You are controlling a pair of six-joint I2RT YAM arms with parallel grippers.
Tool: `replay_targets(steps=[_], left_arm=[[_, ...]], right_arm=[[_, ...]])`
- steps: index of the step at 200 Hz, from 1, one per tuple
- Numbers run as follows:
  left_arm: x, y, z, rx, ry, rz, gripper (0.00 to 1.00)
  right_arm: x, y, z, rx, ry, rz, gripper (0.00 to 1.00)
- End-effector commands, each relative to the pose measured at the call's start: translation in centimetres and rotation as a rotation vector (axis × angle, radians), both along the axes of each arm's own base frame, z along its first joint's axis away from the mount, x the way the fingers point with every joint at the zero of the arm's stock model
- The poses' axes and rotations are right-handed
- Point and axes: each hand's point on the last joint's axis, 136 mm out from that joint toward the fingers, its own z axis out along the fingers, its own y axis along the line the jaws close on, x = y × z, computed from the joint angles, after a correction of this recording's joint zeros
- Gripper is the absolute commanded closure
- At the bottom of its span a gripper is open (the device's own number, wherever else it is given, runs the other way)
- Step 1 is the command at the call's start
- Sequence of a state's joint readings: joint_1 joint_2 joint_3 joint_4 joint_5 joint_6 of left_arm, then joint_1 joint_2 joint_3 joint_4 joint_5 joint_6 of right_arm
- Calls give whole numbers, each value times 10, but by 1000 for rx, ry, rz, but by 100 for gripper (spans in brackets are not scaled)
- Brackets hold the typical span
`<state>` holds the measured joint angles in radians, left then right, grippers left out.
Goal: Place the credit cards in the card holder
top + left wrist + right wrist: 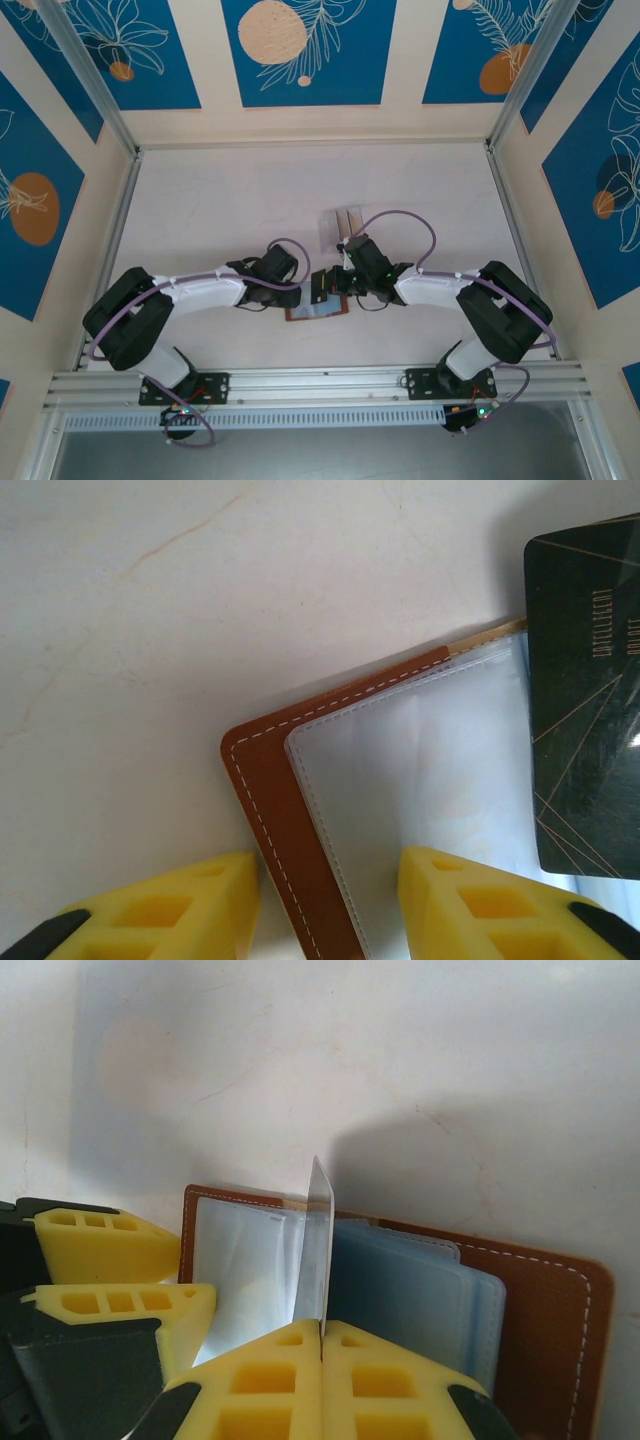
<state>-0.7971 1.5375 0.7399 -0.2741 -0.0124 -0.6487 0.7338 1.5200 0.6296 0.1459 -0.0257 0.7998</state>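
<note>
the right gripper [322,1335] has its yellow jaws pressed together on the bottom edge of one card [318,1250], which stands upright and is seen almost edge-on from the right wrist. from the left wrist the same card shows a dark face with thin gold lines and small letters. the card is above the open card holder [540,1290], over the middle where the pale bluish sleeves [415,1280] meet; if its edge touches a sleeve, i cannot tell. the left gripper [325,870] has its jaws apart and grips nothing: one finger is on the bare table [200,200] beside the brown stitched edge, the other is over the clear sleeve. the card holder lies flat and open on the table, between the two grippers, near the front edge. a clear stand [340,225] is on the table just behind the right gripper.
</note>
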Motion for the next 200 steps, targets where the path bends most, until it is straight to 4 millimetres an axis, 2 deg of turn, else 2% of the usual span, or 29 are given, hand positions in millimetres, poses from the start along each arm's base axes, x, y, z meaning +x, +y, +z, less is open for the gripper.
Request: replay_targets(steps=[1, 83, 155, 200], left_arm=[[-12, 15, -27, 85, 61, 11, 59], [-13, 14, -29, 90, 66, 8, 59], [-13, 15, -31, 98, 72, 10, 59], [-15, 18, -33, 107, 76, 14, 59]], right_arm=[[-6, -6, -7, -46, -15, 22, 100], [-8, 2, -8, -24, -51, 53, 100], [-13, 7, -19, 135, 64, 19, 100], [-11, 3, -14, 207, 109, -17, 100]])
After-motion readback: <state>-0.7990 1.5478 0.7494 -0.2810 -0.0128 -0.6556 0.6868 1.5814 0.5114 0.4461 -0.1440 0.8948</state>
